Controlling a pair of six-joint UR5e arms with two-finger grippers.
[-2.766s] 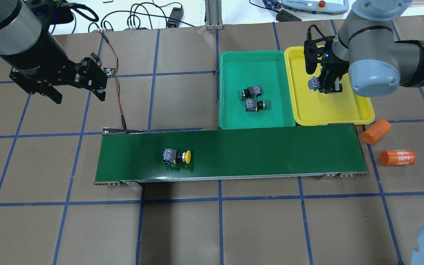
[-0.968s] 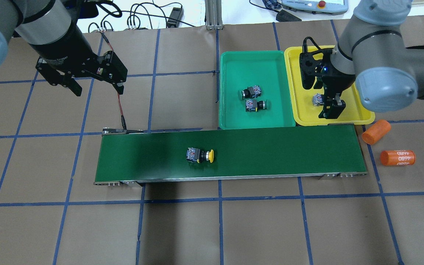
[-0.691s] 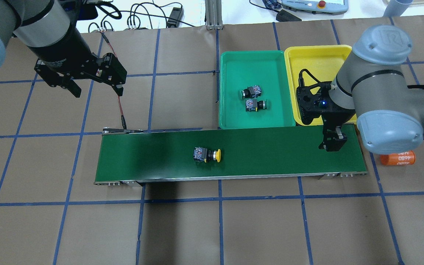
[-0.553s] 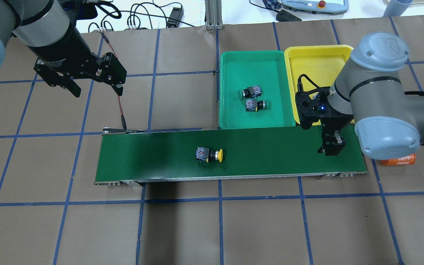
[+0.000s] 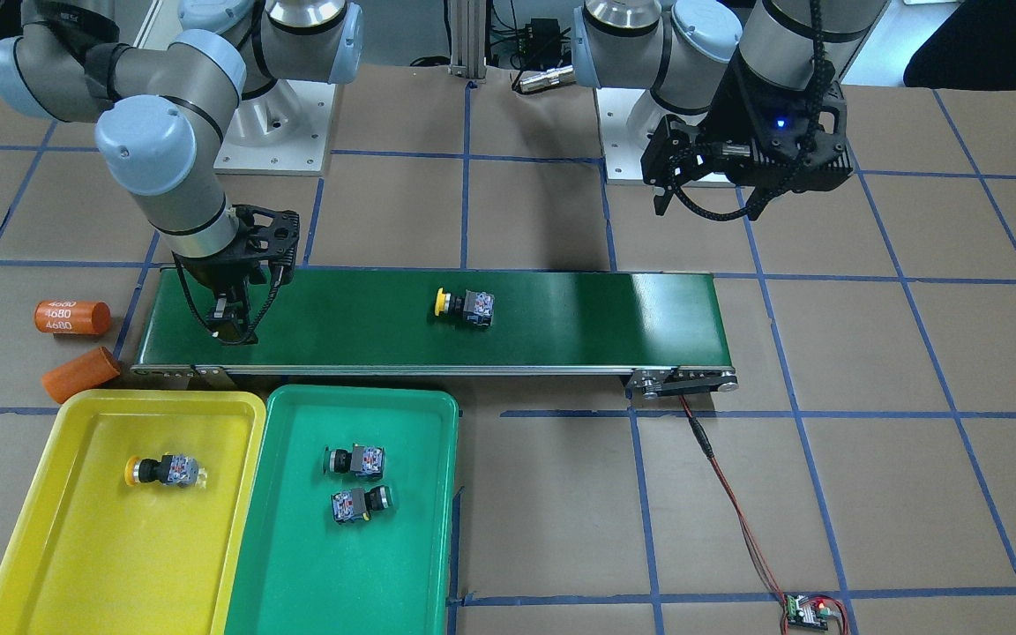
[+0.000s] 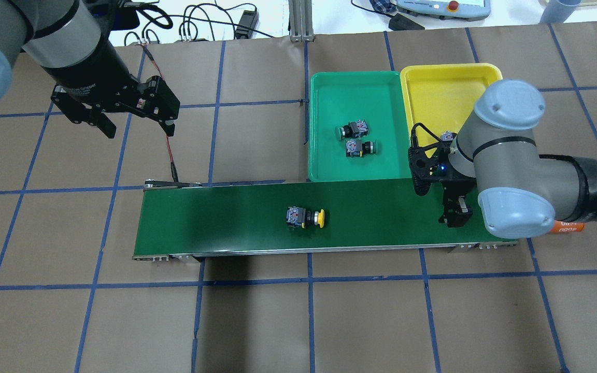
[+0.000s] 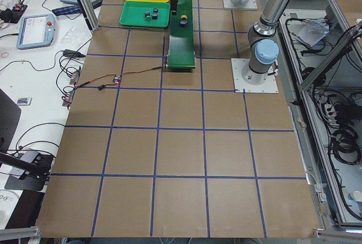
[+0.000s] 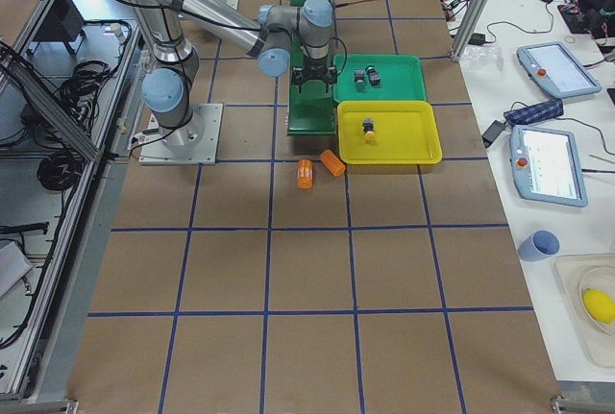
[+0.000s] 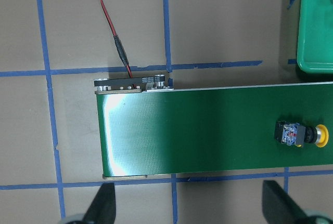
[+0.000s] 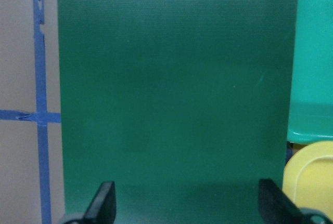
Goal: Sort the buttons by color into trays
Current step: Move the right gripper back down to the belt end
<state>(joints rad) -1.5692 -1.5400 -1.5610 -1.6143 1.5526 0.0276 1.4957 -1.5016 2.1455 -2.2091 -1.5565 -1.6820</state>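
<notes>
The right end effector (image 10: pixel 187 208) hangs low over the smooth, dark-green conveyor belt (image 5: pixel 578 317), at the end nearest the trays. Its two flat black fingers are spread wide with nothing between them. The left end effector (image 6: pixel 136 123) hovers over the brown-paper surface (image 5: pixel 825 485), which is gridded with blue tape, off the belt's other end. Its fingers too are apart and empty. One yellow-capped button (image 6: pixel 305 217) lies on its side about midway along the belt, its round mushroom cap pointing toward the right arm and its boxy black body and contact block behind it. A second yellow-capped button (image 5: pixel 162 470) lies on its side in the glossy, shallow yellow tray (image 5: pixel 49 547), which has rounded corners. Two green-capped buttons (image 5: pixel 355 460) lie close together in the matching green tray (image 5: pixel 340 582) just beside it. Two matte orange cylinders (image 5: pixel 72 317) rest on the paper off the belt's end, one printed 4680.
</notes>
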